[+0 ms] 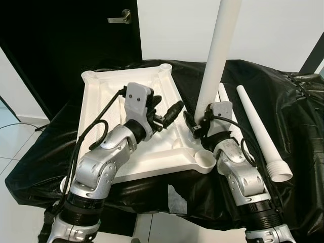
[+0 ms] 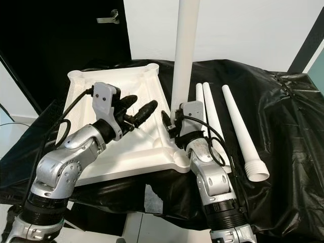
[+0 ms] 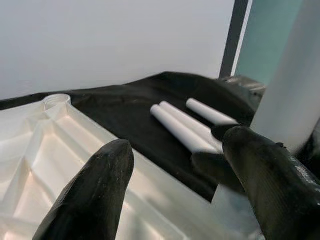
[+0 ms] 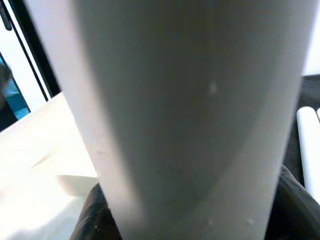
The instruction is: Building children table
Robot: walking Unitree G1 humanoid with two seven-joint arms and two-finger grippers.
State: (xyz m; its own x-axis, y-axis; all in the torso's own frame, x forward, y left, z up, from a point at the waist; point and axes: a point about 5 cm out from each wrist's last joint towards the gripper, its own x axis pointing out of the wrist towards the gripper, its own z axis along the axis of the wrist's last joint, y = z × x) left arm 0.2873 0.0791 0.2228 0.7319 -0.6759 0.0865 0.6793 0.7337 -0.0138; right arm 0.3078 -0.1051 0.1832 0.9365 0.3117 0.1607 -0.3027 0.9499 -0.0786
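Right fingers (image 1: 195, 123) clamped on upright leg (image 1: 218, 55), left fingers (image 1: 164, 112) apart over tabletop (image 1: 106, 93).

Upturned white tabletop (image 1: 109, 109) on black cloth, one white leg (image 1: 218, 50) upright.

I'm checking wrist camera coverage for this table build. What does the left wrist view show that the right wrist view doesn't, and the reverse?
Left wrist view: the left gripper open over the upturned white tabletop, a corner socket, and three spare legs lying on the black cloth.

Right wrist view: a close-up of the upright leg held in the right gripper, with a door frame behind.

Both: the tabletop and the upright leg.
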